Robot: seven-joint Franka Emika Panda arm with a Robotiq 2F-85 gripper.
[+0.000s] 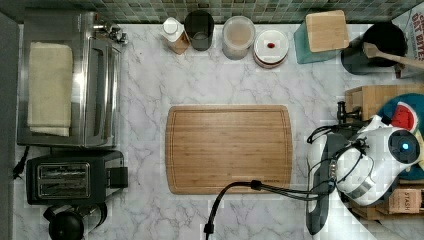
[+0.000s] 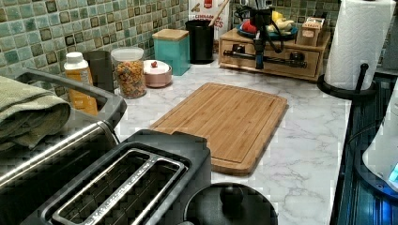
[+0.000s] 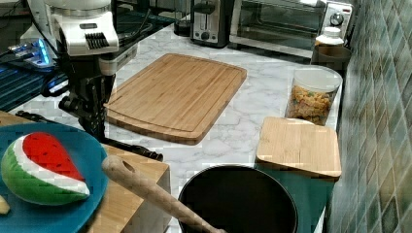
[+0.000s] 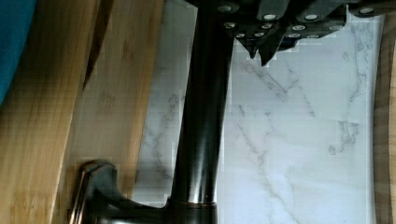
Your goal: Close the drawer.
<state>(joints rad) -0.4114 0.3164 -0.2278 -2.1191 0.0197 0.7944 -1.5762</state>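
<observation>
The gripper (image 4: 259,53) hangs fingers-down in front of the wooden box, its two fingertips (image 4: 252,50) drawn together with nothing between them. The tips sit just beside the handle (image 4: 203,116), the long black bar, on the side away from the wood, not around it. Whether they touch the bar cannot be told.

Just behind the handle is the light-wood front of the drawer (image 4: 116,93). In the left view the gripper (image 2: 259,63) stands before the middle of the drawer (image 2: 309,51), crossing the handle (image 2: 286,61). How far the drawer sits into its box cannot be told. In the right view the gripper (image 3: 95,127) is at the handle's (image 3: 138,150) middle.

Under the fingertips lies the white marble counter (image 4: 303,140). On top of the box, just behind the gripper, rests a blue plate (image 3: 94,160) carrying a toy watermelon slice (image 3: 43,170).

On the gripper's open side, near it on the counter, lies the bamboo cutting board (image 1: 229,149), flat and bare.

Farther along the tiled wall stand a black utensil pot (image 3: 238,199) holding a wooden spoon (image 3: 145,187), a teal canister (image 2: 174,51) with a wooden lid, and a jar of coloured pieces (image 3: 311,104).

Farthest from the gripper, beyond the board, are the toaster (image 1: 65,179) and the toaster oven (image 1: 97,85).
</observation>
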